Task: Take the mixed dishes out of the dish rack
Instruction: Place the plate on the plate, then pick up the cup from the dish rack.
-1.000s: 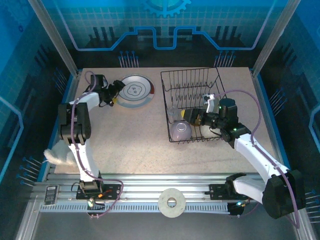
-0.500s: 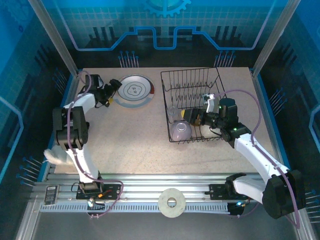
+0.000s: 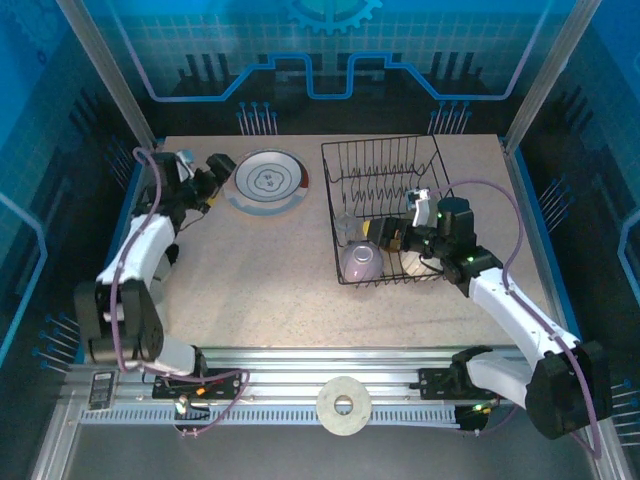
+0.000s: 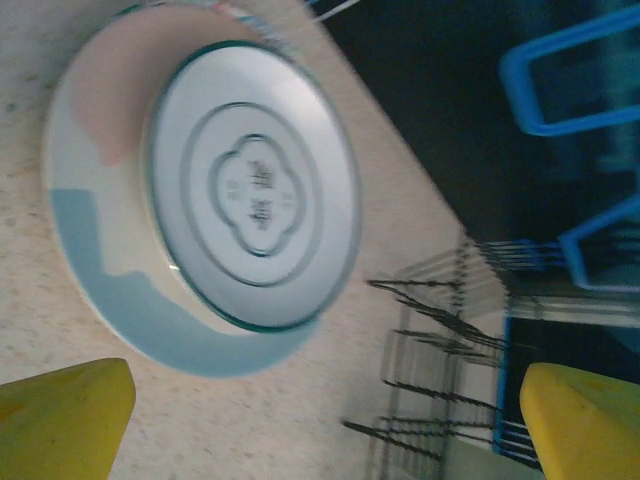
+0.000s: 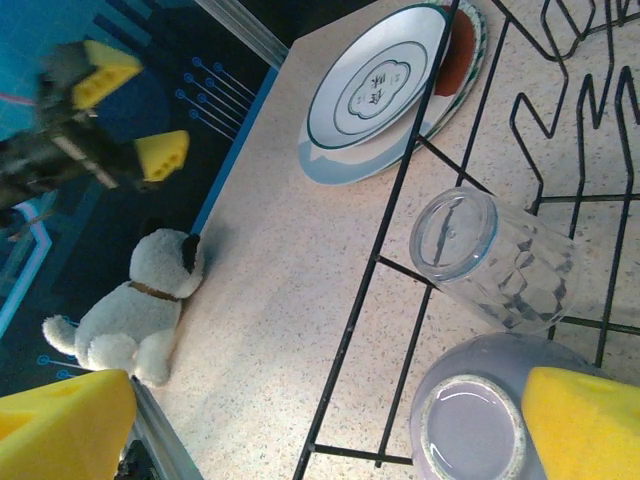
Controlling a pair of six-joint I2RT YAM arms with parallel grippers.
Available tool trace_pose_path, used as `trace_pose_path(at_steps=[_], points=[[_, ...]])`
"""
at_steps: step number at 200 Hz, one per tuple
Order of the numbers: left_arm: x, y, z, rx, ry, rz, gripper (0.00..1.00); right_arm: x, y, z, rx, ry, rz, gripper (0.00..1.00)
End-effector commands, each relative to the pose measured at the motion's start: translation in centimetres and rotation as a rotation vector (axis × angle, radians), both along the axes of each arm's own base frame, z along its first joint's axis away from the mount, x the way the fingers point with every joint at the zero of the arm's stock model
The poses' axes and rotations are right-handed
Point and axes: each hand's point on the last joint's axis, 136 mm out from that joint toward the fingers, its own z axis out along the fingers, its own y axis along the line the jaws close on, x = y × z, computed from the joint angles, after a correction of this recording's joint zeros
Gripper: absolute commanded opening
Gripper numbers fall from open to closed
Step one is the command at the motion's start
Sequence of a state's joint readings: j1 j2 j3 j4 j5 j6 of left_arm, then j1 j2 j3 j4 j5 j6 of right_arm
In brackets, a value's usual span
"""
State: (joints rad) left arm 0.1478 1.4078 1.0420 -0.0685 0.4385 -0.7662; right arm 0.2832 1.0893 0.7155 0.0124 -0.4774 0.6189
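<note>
The rack (image 3: 385, 150) stands on the right half of the table (image 3: 260, 290). The prongs in its far part are bare. In its near-left corner a clear glass (image 5: 490, 260) stands upside down, with a lavender bowl (image 5: 465, 425) just beside it on the near side.

The right claw (image 3: 394, 238) reaches into the rack from the near right. Its jaws are spread as wide as they go and hold nothing. In the right wrist view 1 yellow pad (image 5: 585, 425) overlaps the bowl's edge. I cannot tell whether it touches the bowl. The other pad sits at the opposite lower corner, over the table's left edge.

A stack of plates (image 3: 268, 180) lies on the far left-centre of the table, left of the rack and apart from it. The top plate (image 4: 255, 190) is white with a green rim and a dark emblem in the middle. A wider plate (image 4: 130, 310) with pale blue and pink patches sits under it.

The left claw (image 3: 205, 180) hovers just left of the stack, fully open and empty. In its wrist view bare table shows between the yellow pads (image 4: 60, 420) and the plate rim.

A plush dog (image 5: 140, 300) lies at the table's left edge.
</note>
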Motion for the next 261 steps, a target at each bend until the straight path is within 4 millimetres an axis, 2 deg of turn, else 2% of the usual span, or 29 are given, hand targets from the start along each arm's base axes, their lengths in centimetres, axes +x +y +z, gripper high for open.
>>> trace_pose_path(at_steps=[1,24,56,76,112,115,120,129,147,167,176,195,215,234,261], points=[[-3.7,-1.5,1.9,-0.029,-0.048,-0.067,0.99,0.0,0.1,2.1,-0.012,-0.066,0.004,1.00],[-7.5,-2.6,4.2,-0.008,-0.119,-0.117,0.99,0.0,0.0,2.1,-0.020,-0.062,-0.003,1.00],[-12.5,-4.9,5.6,-0.047,-0.188,-0.214,0.99,0.2,-0.5,2.2,-0.053,-0.060,-0.028,1.00],[-15.2,-5.9,5.1,-0.041,-0.208,-0.257,0.99,0.5,-1.7,1.9,-0.114,-0.041,-0.084,1.00],[-19.1,-7.0,2.3,0.037,-0.172,-0.331,0.99,1.0,-4.9,0.6,-0.266,0.020,-0.231,1.00],[-19.3,-7.0,2.0,0.039,-0.165,-0.333,0.99,1.0,-5.5,-0.1,-0.297,0.043,-0.255,1.00],[-19.6,-7.0,1.6,0.042,-0.160,-0.335,0.99,1.2,-6.2,0.4,-0.324,0.044,-0.291,1.00],[-20.0,-7.2,1.3,0.036,-0.154,-0.335,0.99,1.4,-7.4,0.0,-0.384,0.070,-0.345,1.00],[-20.5,-7.7,2.7,0.040,-0.199,-0.356,0.99,1.8,-10.5,-0.8,-0.504,0.121,-0.474,1.00],[-21.4,-8.0,4.7,0.087,-0.252,-0.391,0.99,2.5,-12.3,-1.4,-0.584,0.175,-0.549,1.00],[-21.7,-7.8,4.7,0.148,-0.261,-0.389,0.99,2.7,-12.6,-1.7,-0.606,0.198,-0.562,1.00],[-21.6,-7.1,3.2,0.205,-0.242,-0.350,0.99,3.6,-13.2,-2.1,-0.647,0.229,-0.598,1.00],[-22.2,-7.9,4.2,0.181,-0.303,-0.388,0.99,4.7,-13.5,-2.4,-0.678,0.238,-0.612,1.00],[-22.5,-7.8,4.4,0.196,-0.323,-0.385,0.99,5.7,-14.3,-2.8,-0.713,0.253,-0.644,0.98],[-23.3,-9.0,5.4,0.155,-0.389,-0.448,0.99,7.0,-14.2,-3.8,-0.734,0.277,-0.629,0.95]])
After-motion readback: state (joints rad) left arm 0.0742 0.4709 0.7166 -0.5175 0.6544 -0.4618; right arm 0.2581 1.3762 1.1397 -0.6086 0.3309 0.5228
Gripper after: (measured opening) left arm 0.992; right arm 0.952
